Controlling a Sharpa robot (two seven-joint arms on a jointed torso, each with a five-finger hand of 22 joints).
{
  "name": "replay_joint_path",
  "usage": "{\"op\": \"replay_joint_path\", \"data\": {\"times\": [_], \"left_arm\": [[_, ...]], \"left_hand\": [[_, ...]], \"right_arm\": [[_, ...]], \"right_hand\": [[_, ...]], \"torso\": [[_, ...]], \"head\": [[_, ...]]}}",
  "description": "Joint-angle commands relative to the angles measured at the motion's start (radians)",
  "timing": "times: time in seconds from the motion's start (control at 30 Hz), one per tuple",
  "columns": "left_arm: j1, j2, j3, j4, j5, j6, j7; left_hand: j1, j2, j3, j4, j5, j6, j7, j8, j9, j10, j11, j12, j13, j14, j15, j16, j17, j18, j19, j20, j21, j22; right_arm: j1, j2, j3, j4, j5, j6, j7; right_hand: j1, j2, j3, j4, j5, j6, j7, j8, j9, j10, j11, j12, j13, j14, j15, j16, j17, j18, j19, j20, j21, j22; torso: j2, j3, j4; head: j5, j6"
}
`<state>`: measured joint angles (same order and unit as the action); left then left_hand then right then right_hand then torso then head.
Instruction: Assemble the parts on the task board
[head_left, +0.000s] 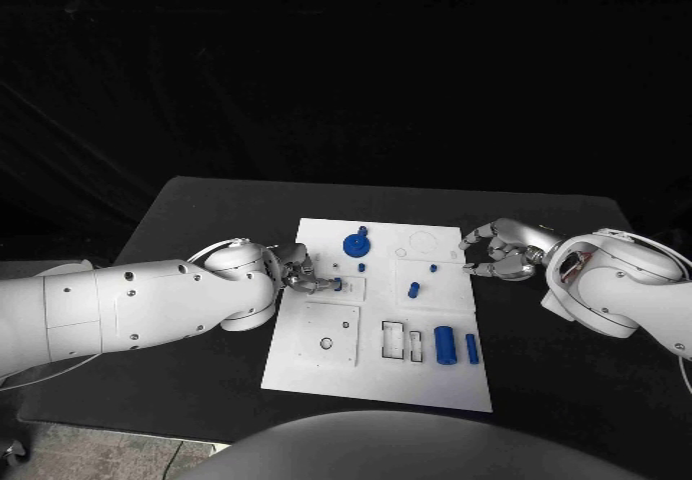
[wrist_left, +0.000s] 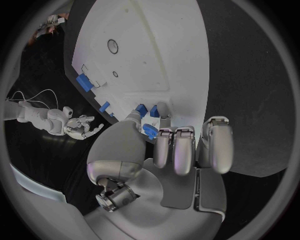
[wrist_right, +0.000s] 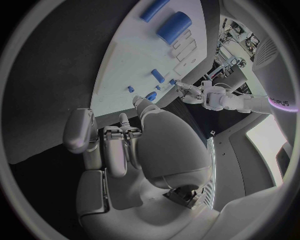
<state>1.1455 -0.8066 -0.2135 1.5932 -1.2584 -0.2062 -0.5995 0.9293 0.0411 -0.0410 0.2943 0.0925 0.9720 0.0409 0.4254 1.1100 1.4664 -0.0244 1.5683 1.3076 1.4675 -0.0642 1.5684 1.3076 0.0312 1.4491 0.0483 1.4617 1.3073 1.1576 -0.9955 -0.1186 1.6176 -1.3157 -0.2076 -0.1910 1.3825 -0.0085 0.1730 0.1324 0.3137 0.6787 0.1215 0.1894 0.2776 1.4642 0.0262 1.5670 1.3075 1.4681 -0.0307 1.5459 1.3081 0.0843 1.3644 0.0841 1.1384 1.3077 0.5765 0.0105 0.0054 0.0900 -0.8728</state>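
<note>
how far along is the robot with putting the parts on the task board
Early to midway, I'd judge. A blue gear already sits on the task board. The left robot hand pinches a small blue part over the board. Two blue cylinders lie unplaced; the right robot hand holds nothing.

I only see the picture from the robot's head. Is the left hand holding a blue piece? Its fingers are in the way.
Observer: Yes, it looks so. In the left wrist view, the left hand pinches a small blue part between thumb and fingers, right over the task board.
Operator: Is the right hand holding something too?
Observer: No. In the right wrist view, the right hand has its fingers curled in with nothing in them. They are over the black table, beside the board's edge.
</note>
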Motion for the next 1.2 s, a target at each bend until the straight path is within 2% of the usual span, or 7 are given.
{"op": "replay_joint_path", "data": {"times": [0.03,0.37,0.6,0.8,0.97,1.1,1.2], "left_arm": [[-0.001,0.001,0.000,-0.002,0.007,0.017,0.008],[-0.001,-0.003,0.000,-0.003,0.007,0.002,0.009],[0.006,-0.013,0.003,0.002,0.012,-0.023,0.021],[0.021,-0.018,0.011,0.003,0.047,-0.038,0.049],[0.026,-0.017,0.013,-0.002,0.068,-0.041,0.065],[0.027,-0.017,0.014,-0.003,0.084,-0.036,0.069],[0.028,-0.017,0.014,-0.006,0.090,-0.029,0.070]], "left_hand": [[-0.010,0.002,-0.009,0.000,-0.005,0.001,0.004,-0.007,-0.001,0.104,0.008,0.003,0.263,0.103,0.008,0.002,0.263,0.009,0.000,0.009,-0.007,0.185],[-0.030,0.007,-0.046,-0.001,-0.008,0.011,0.002,-0.003,0.002,0.104,0.008,0.003,0.263,0.103,0.008,0.002,0.263,0.008,0.002,0.009,-0.006,0.187],[-0.029,0.023,-0.067,-0.001,0.016,0.015,0.001,0.002,0.007,0.104,0.006,0.003,0.263,0.103,0.007,0.002,0.263,0.009,0.002,0.009,-0.008,0.188],[-0.093,0.090,-0.115,0.001,0.004,0.008,0.004,-0.001,0.010,0.104,0.009,0.003,0.263,0.103,0.009,0.002,0.263,0.010,-0.002,0.010,-0.014,0.188],[-0.106,0.127,-0.132,-0.001,0.014,0.005,0.005,-0.002,0.011,0.104,0.010,0.003,0.263,0.103,0.011,0.002,0.263,0.011,-0.005,0.011,-0.018,0.188],[-0.103,0.135,-0.135,-0.001,0.022,0.005,0.005,-0.002,0.012,0.104,0.010,0.003,0.263,0.103,0.011,0.002,0.263,0.011,-0.005,0.012,-0.019,0.188],[-0.090,0.145,-0.144,-0.002,0.050,0.004,0.005,-0.003,0.013,0.104,0.011,0.003,0.263,0.103,0.011,0.002,0.263,0.011,-0.006,0.012,-0.020,0.189]], "right_arm": [[-0.001,0.000,0.000,0.000,-0.001,0.014,-0.004],[-0.001,0.001,0.000,-0.002,0.000,0.012,-0.002],[-0.002,0.006,0.000,-0.005,0.001,0.010,0.000],[-0.002,0.009,0.000,-0.008,0.001,0.007,0.001],[-0.002,0.011,0.000,-0.009,0.002,0.003,0.002],[-0.002,0.010,0.000,-0.009,0.002,0.002,0.002],[-0.002,0.010,0.000,-0.010,0.002,0.002,0.002]], "right_hand": [[0.009,0.002,0.003,-0.005,0.005,0.007,0.002,-0.006,-0.001,0.107,0.006,0.004,0.263,0.088,0.005,-0.003,0.247,0.011,-0.006,0.000,-0.003,0.137],[0.009,0.002,0.004,-0.006,0.006,0.007,0.002,-0.006,-0.001,0.107,0.006,0.004,0.263,0.088,0.005,-0.003,0.247,0.011,-0.006,0.000,-0.003,0.137],[0.009,0.003,0.005,-0.006,0.007,0.008,0.002,-0.006,-0.002,0.107,0.006,0.004,0.263,0.088,0.005,-0.003,0.247,0.011,-0.006,0.000,-0.004,0.136],[0.008,0.004,0.006,-0.006,0.009,0.008,0.003,-0.006,-0.002,0.107,0.007,0.004,0.263,0.088,0.005,-0.003,0.247,0.011,-0.007,0.000,-0.005,0.136],[0.007,0.005,0.007,-0.005,0.011,0.008,0.003,-0.006,-0.003,0.107,0.007,0.004,0.263,0.088,0.005,-0.003,0.247,0.011,-0.007,0.000,-0.005,0.136],[0.005,0.006,0.008,-0.004,0.013,0.008,0.003,-0.006,-0.003,0.107,0.007,0.004,0.263,0.088,0.005,-0.003,0.247,0.011,-0.007,0.000,-0.005,0.136],[0.004,0.006,0.010,-0.004,0.016,0.009,0.003,-0.006,-0.003,0.107,0.007,0.004,0.263,0.088,0.006,-0.003,0.247,0.011,-0.007,0.000,-0.005,0.136]], "torso": [[0.000,0.0000,-0.0001],[-0.001,-0.0003,0.0005],[-0.001,0.0009,-0.0007],[-0.001,0.0007,-0.0005],[0.000,0.0004,-0.0012],[0.001,0.0000,-0.0009],[0.000,0.0000,-0.0001]], "head": [[0.000,0.000],[0.001,0.000],[0.006,0.000],[0.009,0.000],[0.007,0.000],[0.005,0.000],[0.004,0.000]]}}
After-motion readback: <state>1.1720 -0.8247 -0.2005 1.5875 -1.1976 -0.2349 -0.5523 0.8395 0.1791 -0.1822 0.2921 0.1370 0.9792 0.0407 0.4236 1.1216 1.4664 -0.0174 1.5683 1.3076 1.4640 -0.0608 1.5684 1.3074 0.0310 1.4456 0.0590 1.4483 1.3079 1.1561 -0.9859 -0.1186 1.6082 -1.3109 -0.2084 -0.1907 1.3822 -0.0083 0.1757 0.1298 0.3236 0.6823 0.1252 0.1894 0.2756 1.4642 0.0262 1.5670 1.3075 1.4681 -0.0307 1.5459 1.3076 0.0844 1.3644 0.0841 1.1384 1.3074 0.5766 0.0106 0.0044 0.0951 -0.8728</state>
